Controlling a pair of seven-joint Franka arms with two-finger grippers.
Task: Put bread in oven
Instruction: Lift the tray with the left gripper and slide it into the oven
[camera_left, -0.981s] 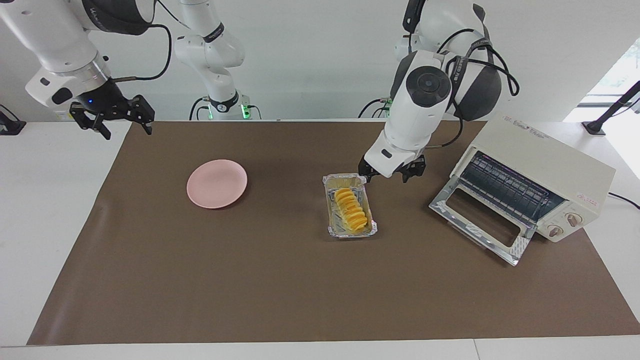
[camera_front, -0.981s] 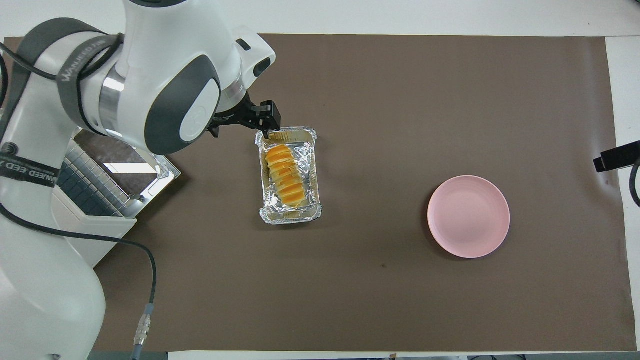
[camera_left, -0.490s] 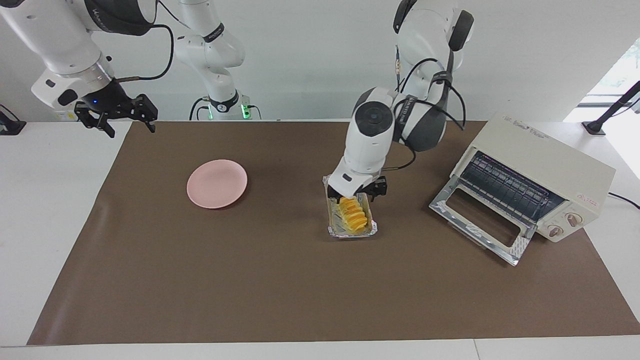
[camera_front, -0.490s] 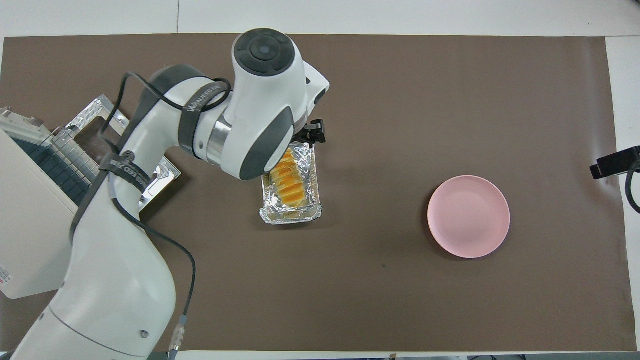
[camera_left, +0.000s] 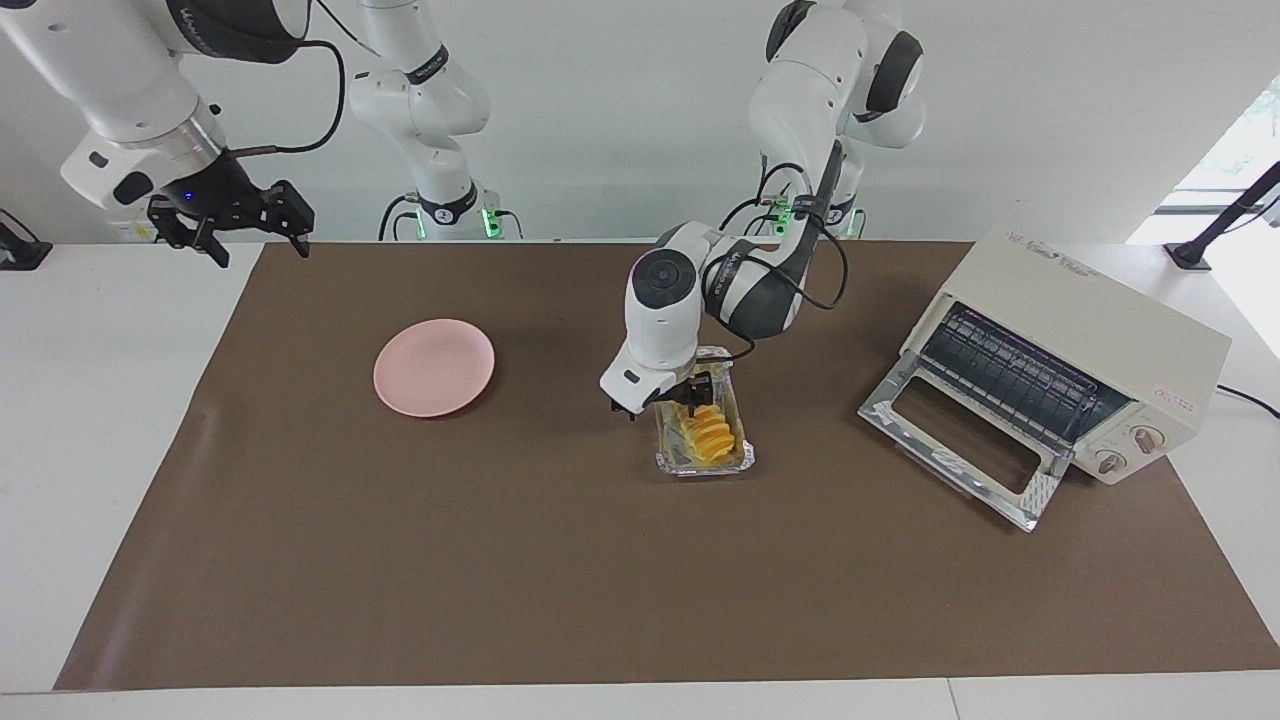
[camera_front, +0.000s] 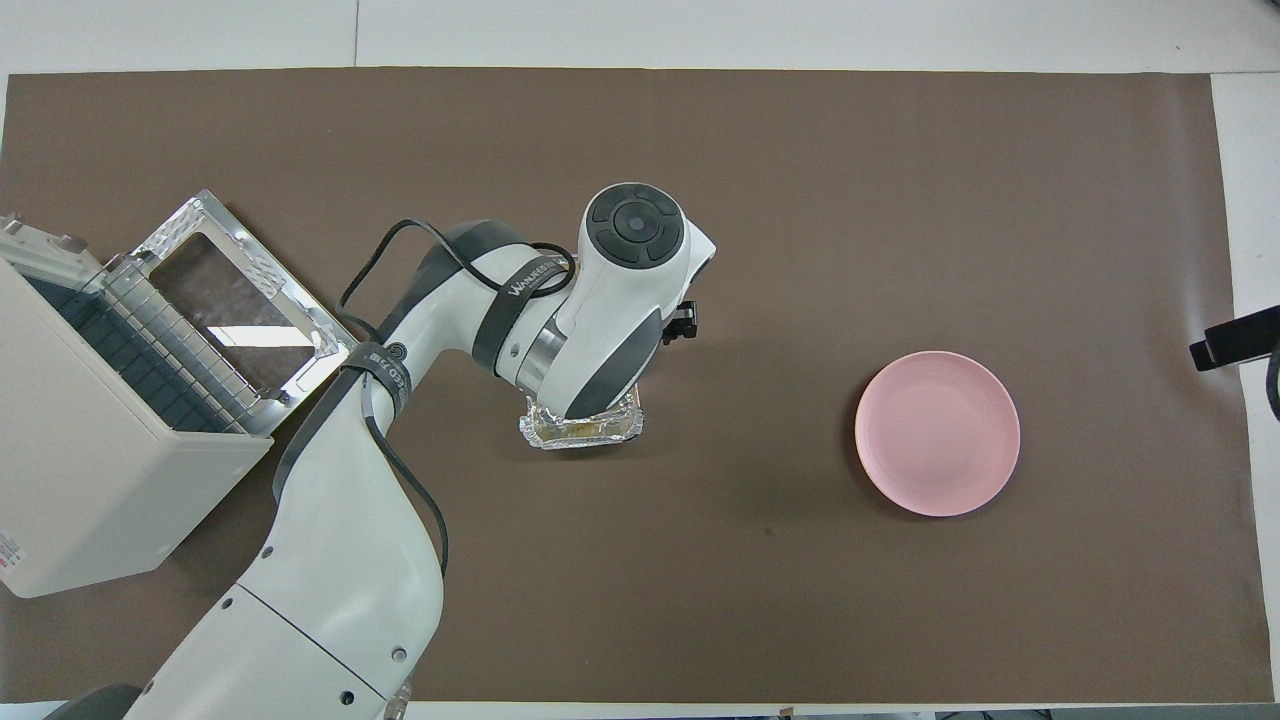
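The bread (camera_left: 708, 433), a golden ridged loaf, lies in a crinkled foil tray (camera_left: 700, 461) at the middle of the brown mat. My left gripper (camera_left: 660, 402) is open and low over the tray's middle, and hides the end of the loaf nearer to the robots. I cannot tell if it touches the bread. In the overhead view the left arm covers the bread and only the tray's rim (camera_front: 580, 433) shows. The cream-white oven (camera_left: 1075, 340) stands at the left arm's end with its glass door (camera_left: 960, 440) dropped open. My right gripper (camera_left: 230, 228) waits open in the air by the middle of the mat's short edge.
A pink plate (camera_left: 434, 367) lies on the mat toward the right arm's end; it also shows in the overhead view (camera_front: 937, 433). The oven (camera_front: 90, 440) and its open door (camera_front: 230, 310) show at the overhead view's edge.
My left gripper has swung from beside the tray, on the oven's side, to over the tray and come down over its middle. The bread and tray have not moved. The right arm barely moved.
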